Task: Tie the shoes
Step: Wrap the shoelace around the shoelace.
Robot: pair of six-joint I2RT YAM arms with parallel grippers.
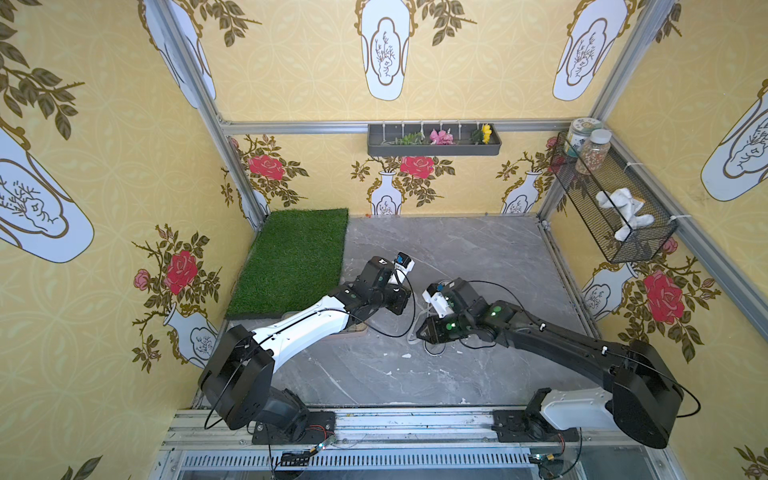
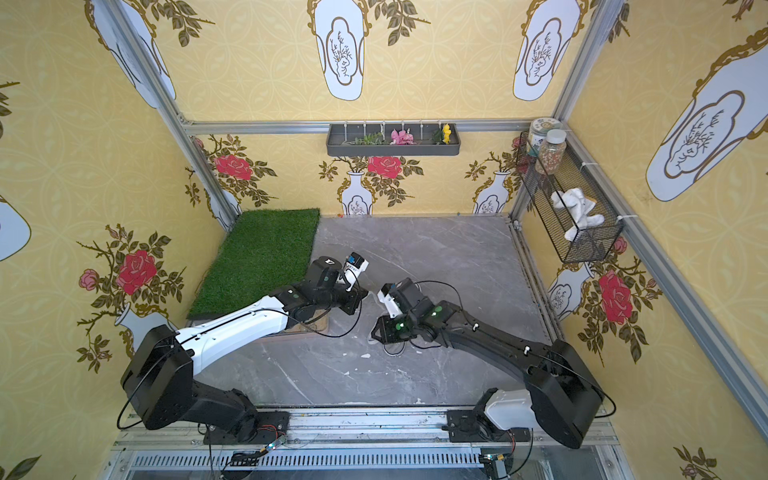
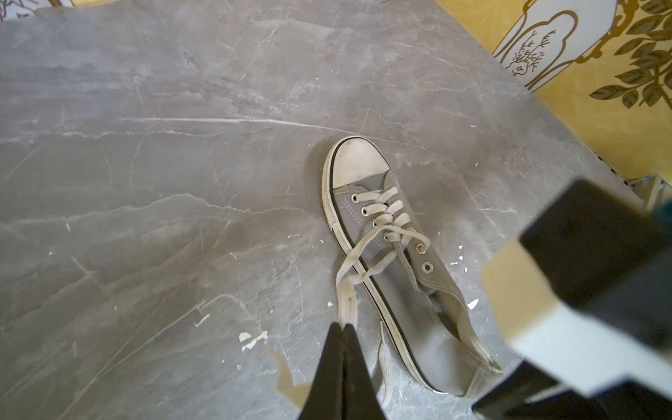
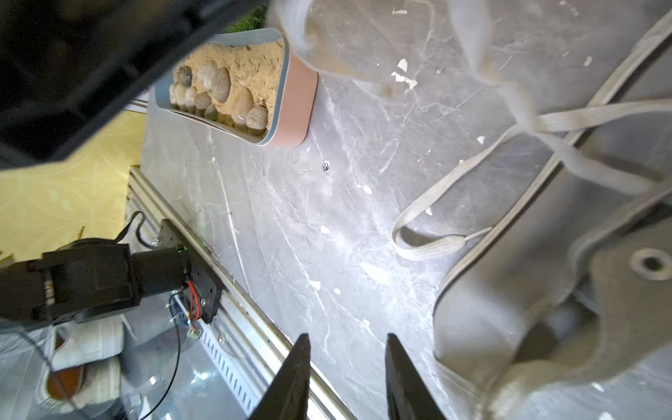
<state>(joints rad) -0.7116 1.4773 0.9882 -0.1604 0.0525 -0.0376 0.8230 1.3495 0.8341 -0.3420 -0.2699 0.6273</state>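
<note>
Marble tabletop (image 3: 145,189), left end effector (image 3: 343,326) pinching sneaker lace (image 3: 358,249)

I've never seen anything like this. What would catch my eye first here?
Probably the loud yellow wallpaper of vases and red roses on all the walls. Then the left arm and right arm meeting over the middle of the grey marble table, above a grey sneaker. The left arm's jaws are pinched shut on its loose lace, while a green turf mat lies in the far left corner.
</note>
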